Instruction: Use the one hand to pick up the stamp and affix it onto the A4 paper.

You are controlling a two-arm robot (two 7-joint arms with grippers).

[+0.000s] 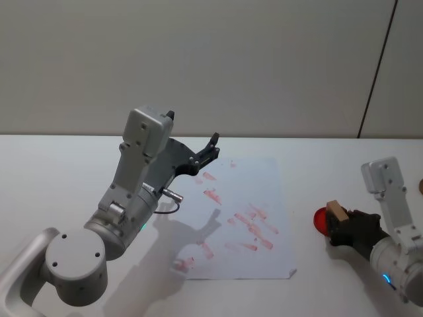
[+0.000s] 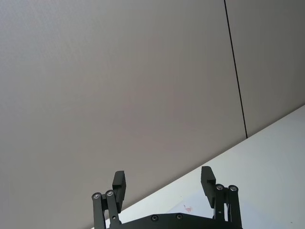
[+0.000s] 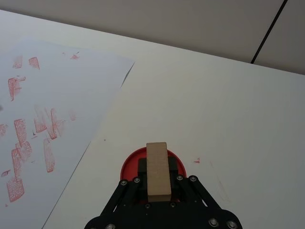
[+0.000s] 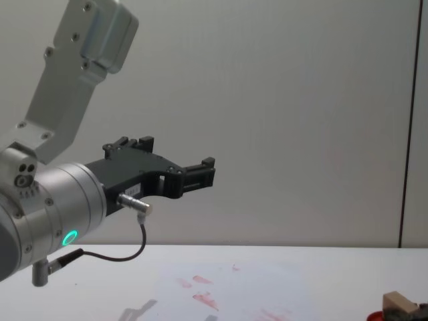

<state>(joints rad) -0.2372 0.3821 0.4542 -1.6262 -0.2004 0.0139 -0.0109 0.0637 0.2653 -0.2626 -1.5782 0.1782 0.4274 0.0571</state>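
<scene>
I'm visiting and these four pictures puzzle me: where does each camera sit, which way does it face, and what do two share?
Head: on the head, looking down at the table; shows the left gripper and the right gripper holding the stamp.
Left wrist: on the left wrist, facing the wall; open fingers show.
Right wrist: on the right wrist, looking down at the stamp over the red pad, beside the A4 paper.
Chest: low, looking across the table; left arm looms large.
Shared: head and right wrist both show stamp, pad and paper.
</scene>
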